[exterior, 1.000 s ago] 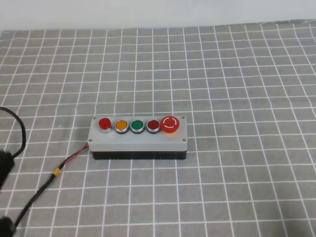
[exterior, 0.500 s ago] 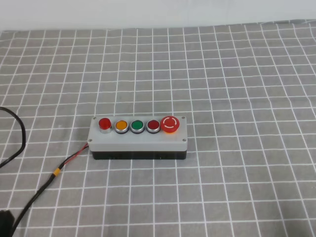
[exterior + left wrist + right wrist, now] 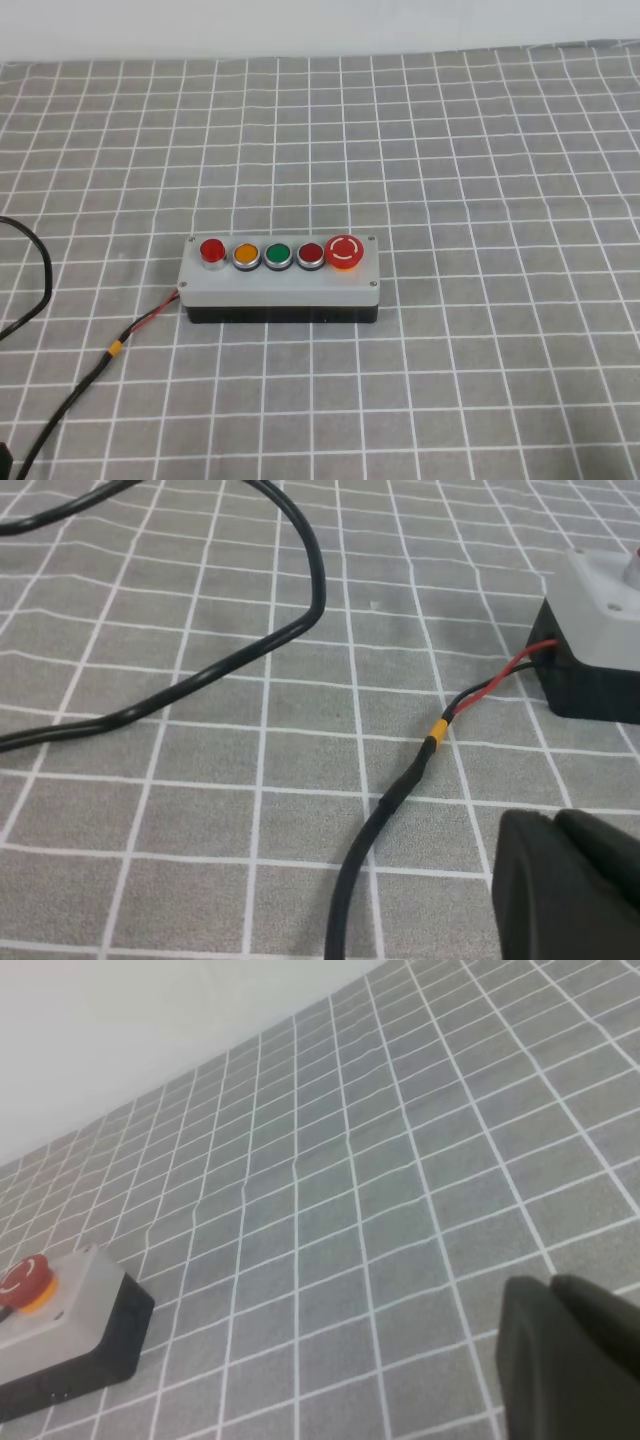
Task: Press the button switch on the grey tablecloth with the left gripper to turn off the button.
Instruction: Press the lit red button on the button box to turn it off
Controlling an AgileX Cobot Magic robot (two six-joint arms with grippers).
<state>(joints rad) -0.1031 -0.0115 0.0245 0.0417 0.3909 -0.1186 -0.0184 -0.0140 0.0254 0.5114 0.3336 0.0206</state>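
Observation:
The button switch (image 3: 280,278), a light grey box on a black base, lies mid-table on the grey tablecloth (image 3: 480,150). The bright red button (image 3: 212,251) ends the row at the left; the large red mushroom button (image 3: 344,251) ends it at the right. In the left wrist view my left gripper (image 3: 553,825) sits low at the bottom right, fingers together and empty, short of the box's corner (image 3: 600,620) and its red-black wires (image 3: 500,678). It is almost out of the exterior view. My right gripper (image 3: 548,1288) is shut and empty, far right of the box (image 3: 60,1330).
A thin black cable (image 3: 70,405) runs from the box's left end toward the lower left corner. A thicker black cable (image 3: 300,600) loops over the cloth left of the box. A white wall (image 3: 300,25) borders the far edge of the cloth.
My left gripper has drawn back out of the exterior view at the lower left edge. The box and its buttons have not moved.

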